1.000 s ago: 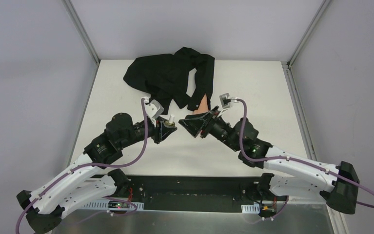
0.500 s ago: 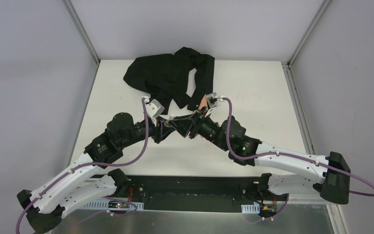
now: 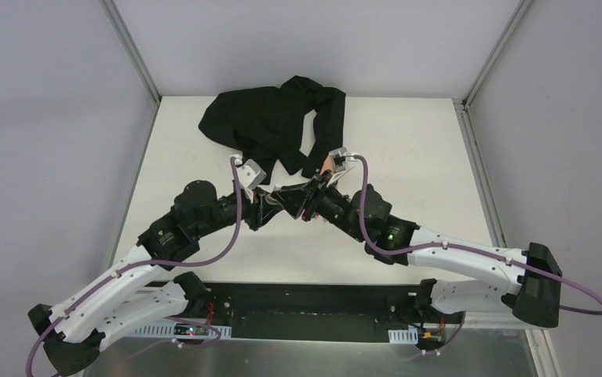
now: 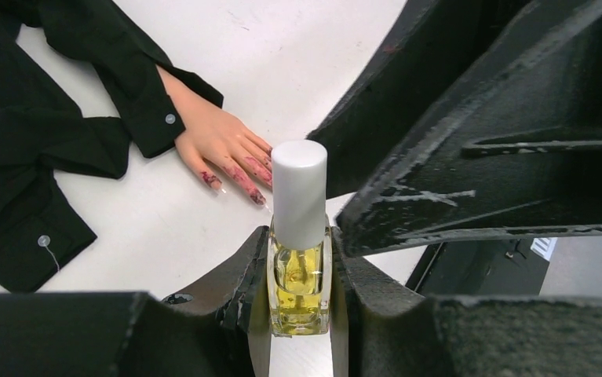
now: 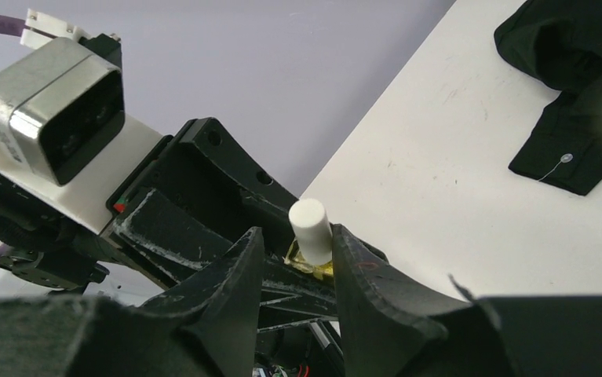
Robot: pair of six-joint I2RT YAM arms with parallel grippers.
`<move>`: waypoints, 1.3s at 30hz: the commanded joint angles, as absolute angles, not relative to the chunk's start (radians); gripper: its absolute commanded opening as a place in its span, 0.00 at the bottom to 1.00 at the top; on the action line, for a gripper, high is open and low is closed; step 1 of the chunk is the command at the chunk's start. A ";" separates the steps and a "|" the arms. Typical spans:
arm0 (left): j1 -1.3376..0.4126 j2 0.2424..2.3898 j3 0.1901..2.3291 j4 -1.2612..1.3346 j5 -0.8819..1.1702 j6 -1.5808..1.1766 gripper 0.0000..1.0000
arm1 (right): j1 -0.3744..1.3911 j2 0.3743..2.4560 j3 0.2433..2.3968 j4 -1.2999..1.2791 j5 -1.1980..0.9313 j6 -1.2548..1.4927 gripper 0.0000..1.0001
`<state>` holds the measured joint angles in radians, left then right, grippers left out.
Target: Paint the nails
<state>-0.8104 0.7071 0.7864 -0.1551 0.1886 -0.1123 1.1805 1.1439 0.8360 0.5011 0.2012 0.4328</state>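
My left gripper (image 4: 299,236) is shut on a small yellowish polish bottle (image 4: 299,287) with a white cap (image 4: 299,188) and holds it upright. My right gripper (image 5: 297,234) is open, with one jaw on each side of the cap (image 5: 310,224); its right finger is close against the cap and the left stands apart. The pale mannequin hand (image 4: 219,141) lies flat on the table behind, in a black sleeve (image 4: 136,86). Its dark red nails (image 4: 238,174) look smeared. In the top view the two grippers (image 3: 282,198) meet mid-table and only a bit of the hand (image 3: 326,163) shows.
A crumpled black garment (image 3: 270,126) covers the back middle of the white table (image 3: 423,157). Metal frame posts (image 3: 129,55) stand at the back corners. The left wrist's camera housing (image 5: 54,102) is close to my right gripper.
My right arm has moved left to the left gripper, and its open jaws now stand around the bottle's cap. The left arm has held still with the bottle.
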 commanded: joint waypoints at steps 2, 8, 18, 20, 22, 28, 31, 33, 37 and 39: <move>-0.819 0.722 0.801 -0.122 0.242 -0.120 0.00 | 1.190 1.159 0.904 0.538 0.188 0.426 0.38; -0.819 0.730 0.802 -0.121 0.254 -0.124 0.00 | 1.190 1.164 0.909 0.537 0.183 0.428 0.37; -0.819 0.736 0.805 -0.122 0.271 -0.126 0.00 | 1.190 1.204 0.932 0.543 0.159 0.441 0.35; -0.819 0.737 0.805 -0.123 0.274 -0.126 0.00 | 1.192 1.213 0.938 0.549 0.151 0.444 0.35; -0.818 0.737 0.805 -0.122 0.278 -0.125 0.00 | 1.191 1.221 0.941 0.552 0.145 0.447 0.35; -0.819 0.733 0.808 -0.121 0.288 -0.131 0.00 | 1.195 1.229 0.943 0.554 0.154 0.449 0.31; -0.818 0.730 0.811 -0.121 0.301 -0.139 0.00 | 1.194 1.225 0.938 0.552 0.166 0.447 0.28; -0.818 0.729 0.813 -0.121 0.309 -0.142 0.00 | 1.195 1.219 0.931 0.552 0.178 0.440 0.27; -0.818 0.722 0.816 -0.121 0.338 -0.143 0.00 | 1.194 1.199 0.917 0.552 0.189 0.422 0.22; -0.818 0.717 0.818 -0.121 0.349 -0.144 0.00 | 1.193 1.190 0.912 0.553 0.185 0.408 0.07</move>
